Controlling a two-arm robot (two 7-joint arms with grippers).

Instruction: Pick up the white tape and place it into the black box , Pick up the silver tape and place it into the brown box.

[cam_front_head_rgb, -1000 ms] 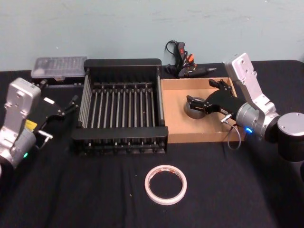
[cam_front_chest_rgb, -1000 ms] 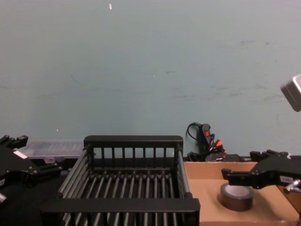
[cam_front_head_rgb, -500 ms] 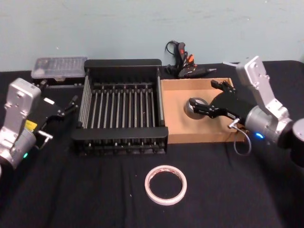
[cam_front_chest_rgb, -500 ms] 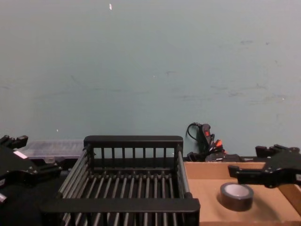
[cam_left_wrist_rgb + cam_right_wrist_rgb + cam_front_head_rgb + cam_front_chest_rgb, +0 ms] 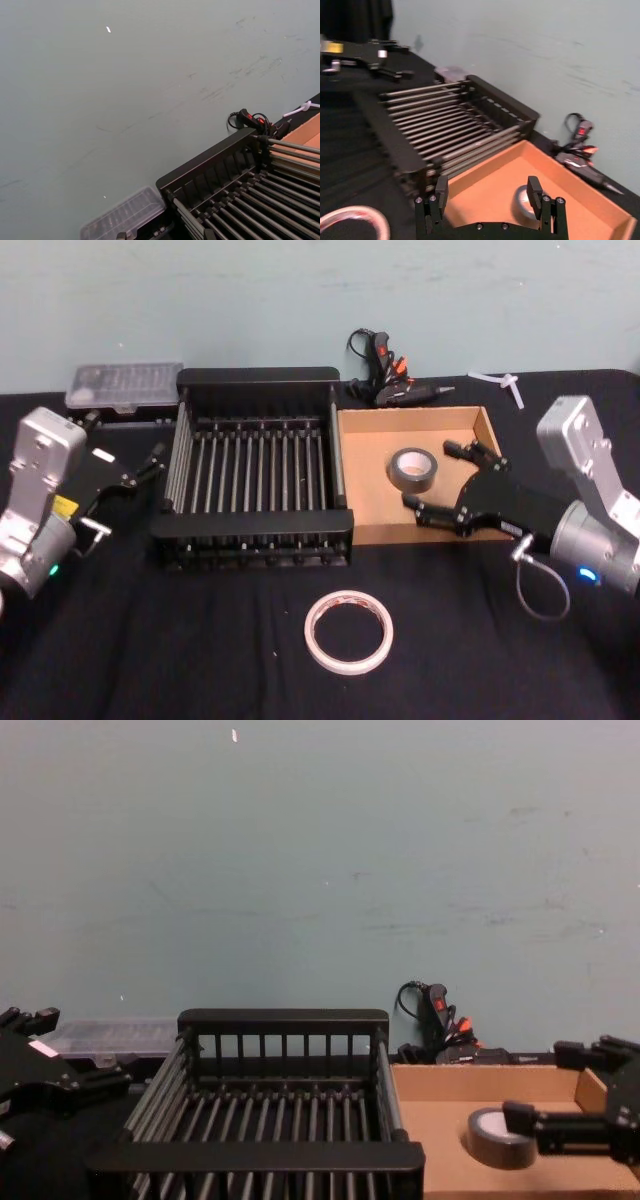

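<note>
Now the silver tape [image 5: 412, 469] lies inside the brown box [image 5: 366, 437]; the right gripper [image 5: 446, 480] hovers beside it, jaws apart, empty.

A table covered in black cloth [image 5: 200, 660] carries the black box [image 5: 256, 375] with the brown box [image 5: 372, 532] touching its right side. The white tape [image 5: 349, 629] lies flat in front of them. Behind sit a clear plastic case [image 5: 124, 383], a glue gun [image 5: 392, 380] and 2 white sticks [image 5: 502, 380]
</note>
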